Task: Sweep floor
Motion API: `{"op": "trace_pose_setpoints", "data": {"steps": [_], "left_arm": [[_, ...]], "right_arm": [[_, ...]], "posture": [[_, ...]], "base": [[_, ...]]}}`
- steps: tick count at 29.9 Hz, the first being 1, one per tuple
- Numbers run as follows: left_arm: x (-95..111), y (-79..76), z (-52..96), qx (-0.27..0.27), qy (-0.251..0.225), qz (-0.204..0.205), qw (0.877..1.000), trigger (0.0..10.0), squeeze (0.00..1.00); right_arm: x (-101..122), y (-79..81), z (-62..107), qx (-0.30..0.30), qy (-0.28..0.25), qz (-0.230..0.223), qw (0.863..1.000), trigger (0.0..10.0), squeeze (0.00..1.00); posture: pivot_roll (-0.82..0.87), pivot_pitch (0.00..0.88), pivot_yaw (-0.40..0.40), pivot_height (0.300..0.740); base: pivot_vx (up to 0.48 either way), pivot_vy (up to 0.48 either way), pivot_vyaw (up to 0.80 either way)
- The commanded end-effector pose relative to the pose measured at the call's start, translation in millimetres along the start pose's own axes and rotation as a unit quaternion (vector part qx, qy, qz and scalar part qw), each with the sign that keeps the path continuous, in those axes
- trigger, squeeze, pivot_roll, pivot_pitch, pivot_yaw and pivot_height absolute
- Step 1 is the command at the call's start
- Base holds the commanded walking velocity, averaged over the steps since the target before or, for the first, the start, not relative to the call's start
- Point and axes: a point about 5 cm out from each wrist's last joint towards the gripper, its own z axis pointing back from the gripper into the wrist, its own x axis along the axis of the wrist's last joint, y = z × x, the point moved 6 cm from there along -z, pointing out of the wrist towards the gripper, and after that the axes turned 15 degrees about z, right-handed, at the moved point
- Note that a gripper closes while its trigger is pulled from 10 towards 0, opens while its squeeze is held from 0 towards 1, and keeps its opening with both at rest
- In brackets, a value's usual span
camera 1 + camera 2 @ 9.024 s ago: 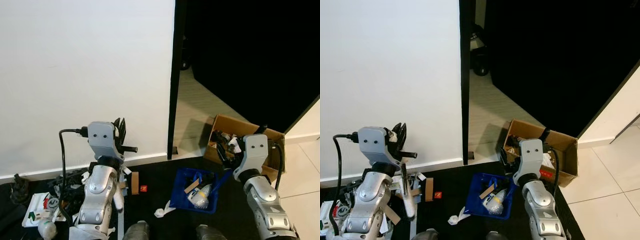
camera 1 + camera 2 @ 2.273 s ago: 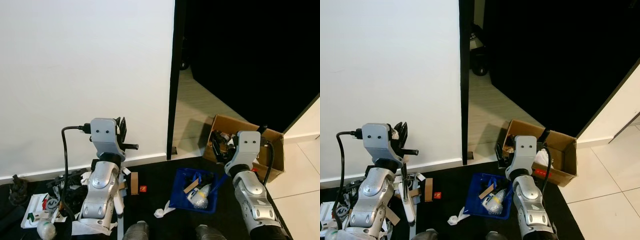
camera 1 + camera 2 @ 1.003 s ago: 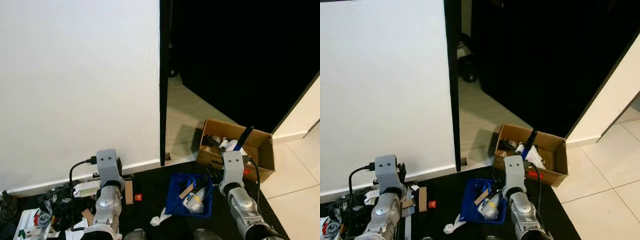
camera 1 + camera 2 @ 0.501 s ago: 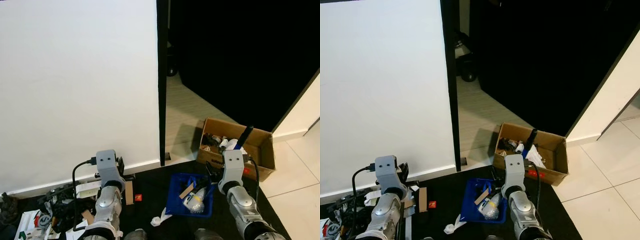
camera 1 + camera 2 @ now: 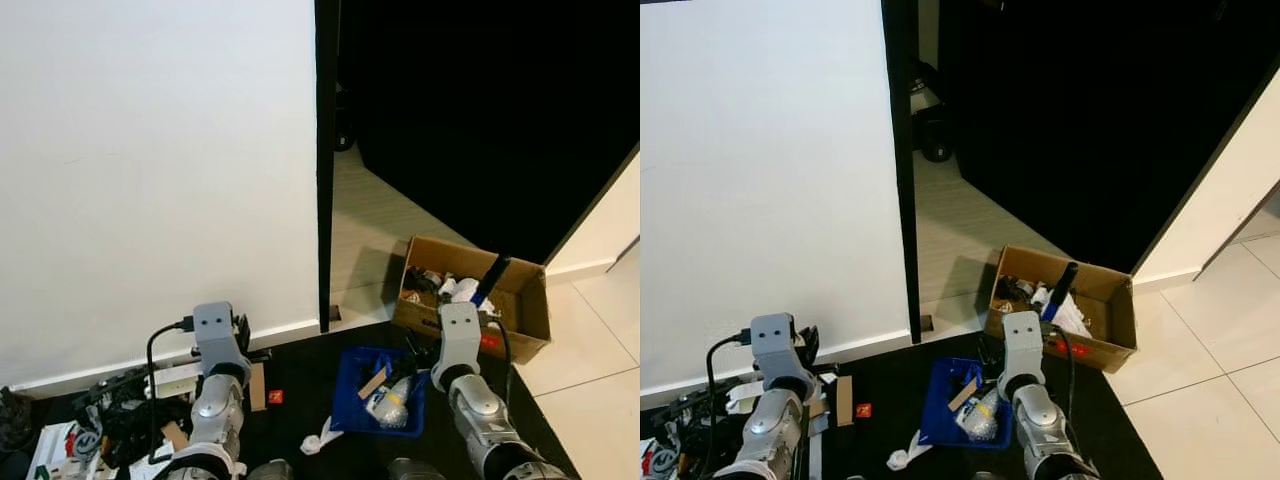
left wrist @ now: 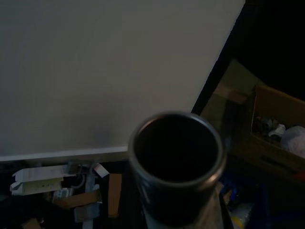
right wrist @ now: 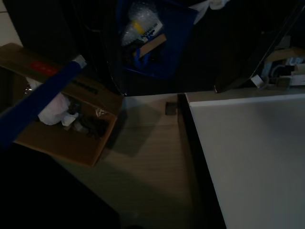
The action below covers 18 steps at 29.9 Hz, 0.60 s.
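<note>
A blue dustpan (image 5: 349, 383) rests on the dark floor, holding a plastic bottle (image 5: 393, 396) and a cardboard scrap. Its blue handle with a black tip (image 5: 488, 278) rises past my right wrist, and my right gripper (image 5: 425, 350) is shut on it; the right wrist view has the handle (image 7: 40, 98) crossing above the cardboard box. My left gripper (image 5: 240, 336) stands low by the white wall, shut on the broom handle. That handle's dark round tube end (image 6: 176, 164) sits close in the left wrist view.
An open cardboard box (image 5: 523, 318) of rubbish stands right of the dustpan. Crumpled white paper (image 5: 320, 439), a red scrap (image 5: 275, 396) and a cardboard strip (image 5: 257, 385) lie on the floor. Mixed litter (image 5: 110, 412) is piled at the left. A black door frame (image 5: 325, 200) edges a dark doorway.
Both arms have come down since 2.3 s ago, so they sit lower and smaller. In the last half second my right arm edged slightly left with the handle.
</note>
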Motion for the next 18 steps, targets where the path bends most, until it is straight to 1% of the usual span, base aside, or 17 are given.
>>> {"op": "trace_pose_setpoints", "data": {"steps": [1,3,4,7,9,12,13,14,15,16,17,18], "left_arm": [[-14,33.0,13.1,0.045,0.035,0.009,0.998,10.0,0.0],[-10,41.4,13.5,0.051,0.031,0.009,0.998,10.0,0.0],[-9,43.2,13.5,0.053,0.03,0.008,0.998,10.0,0.0],[-10,45.5,13.7,0.063,0.032,0.007,0.998,10.0,0.0],[-12,40.7,12.5,0.062,0.033,0.007,0.998,10.0,0.0],[-16,26.5,10.4,0.04,0.037,0.009,0.998,10.0,0.0],[-16,26.5,10.4,0.04,0.037,0.009,0.998,10.0,0.0],[-17,23.1,9.7,0.032,0.04,0.008,0.999,10.0,0.0],[-18,18.6,8.8,0.022,0.042,0.007,0.999,10.0,0.0],[-20,13.3,7.9,0.016,0.044,0.005,0.999,10.0,0.0],[-21,10.0,7.4,0.013,0.045,0.004,0.999,10.0,0.0],[-21,10.0,7.4,0.013,0.045,0.004,0.999,10.0,0.0]], "right_arm": [[3,11.0,-1.2,0.013,-0.005,0.003,1.0,10.0,0.0],[6,22.9,-1.9,0.034,-0.008,0.003,0.999,10.0,0.0],[6,26.4,-1.9,0.042,-0.008,0.003,0.999,10.0,0.0],[4,29.0,-1.9,0.052,-0.001,0.003,0.999,10.0,0.0],[3,20.7,-2.8,0.035,0.003,0.005,0.999,10.0,0.0],[2,1.1,-2.9,0.001,0.004,-0.004,1.0,10.0,0.0],[2,1.1,-2.9,0.001,0.004,-0.004,1.0,10.0,0.0],[1,-4.2,-3.0,-0.01,0.005,-0.009,1.0,10.0,0.0],[1,-9.9,-3.2,-0.021,0.007,-0.012,1.0,10.0,0.0],[2,-15.7,-3.0,-0.029,0.003,-0.009,1.0,10.0,0.0],[3,-18.9,-2.7,-0.032,-0.001,-0.006,0.999,10.0,0.0],[3,-18.9,-2.7,-0.032,-0.001,-0.006,0.999,10.0,0.0]], "posture": [[0.01,0.0,-0.037,0.74],[0.03,0.0,-0.052,0.74],[0.03,0.0,-0.052,0.74],[0.05,0.0,-0.064,0.74],[0.06,0.0,-0.057,0.74],[0.04,0.0,-0.042,0.74],[0.04,0.0,-0.042,0.74],[0.04,0.0,-0.042,0.74],[-0.01,0.0,-0.017,0.74],[0.0,0.0,-0.002,0.74],[0.0,0.0,-0.002,0.74],[0.0,0.0,-0.002,0.74]], "base": [[0.0,0.0,0.0],[0.0,0.0,0.0],[0.0,0.0,0.0],[0.0,0.0,0.0],[0.0,0.0,0.0],[0.0,0.0,0.0],[0.0,0.0,0.0],[0.0,0.0,0.0],[0.0,0.0,0.0],[0.0,0.0,0.0],[0.0,0.0,0.0],[0.0,0.0,0.0]]}}
